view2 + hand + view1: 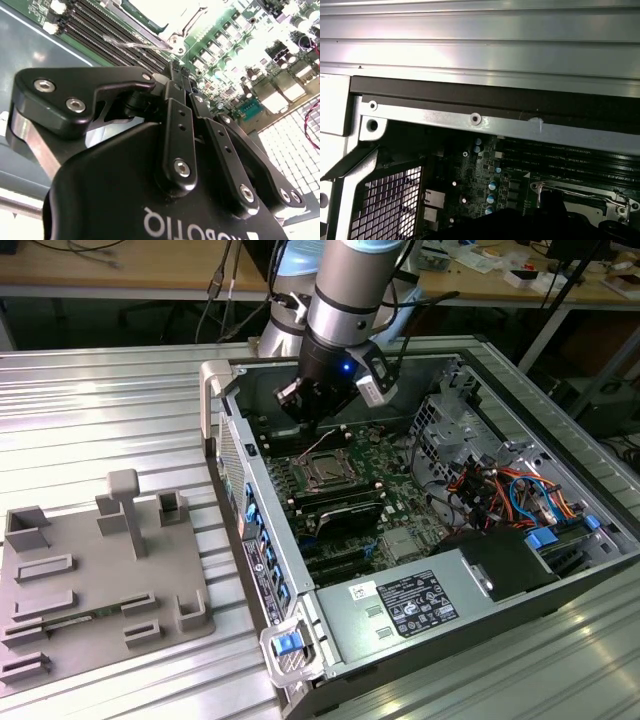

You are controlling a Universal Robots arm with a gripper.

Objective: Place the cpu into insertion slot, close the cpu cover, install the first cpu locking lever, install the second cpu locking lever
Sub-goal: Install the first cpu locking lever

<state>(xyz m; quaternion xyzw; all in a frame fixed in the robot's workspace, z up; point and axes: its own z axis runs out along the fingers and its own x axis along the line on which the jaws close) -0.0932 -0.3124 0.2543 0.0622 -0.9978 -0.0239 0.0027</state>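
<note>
In the exterior view my gripper hangs inside the open computer case, just above the far side of the insertion slot on the green motherboard. A thin wire locking lever slants up between the slot and the gripper. The second wrist view shows my black fingers drawn together at their tips, with the lever lying just beyond them and the brightly lit slot behind. The silver cpu cover frames the slot in the first wrist view. I cannot tell whether the cpu sits under it.
Long black memory slots run beside the socket. The case's metal walls enclose the board, with a drive cage and coloured cables at the exterior view's right. A grey fixture plate lies on the ribbed table at the left.
</note>
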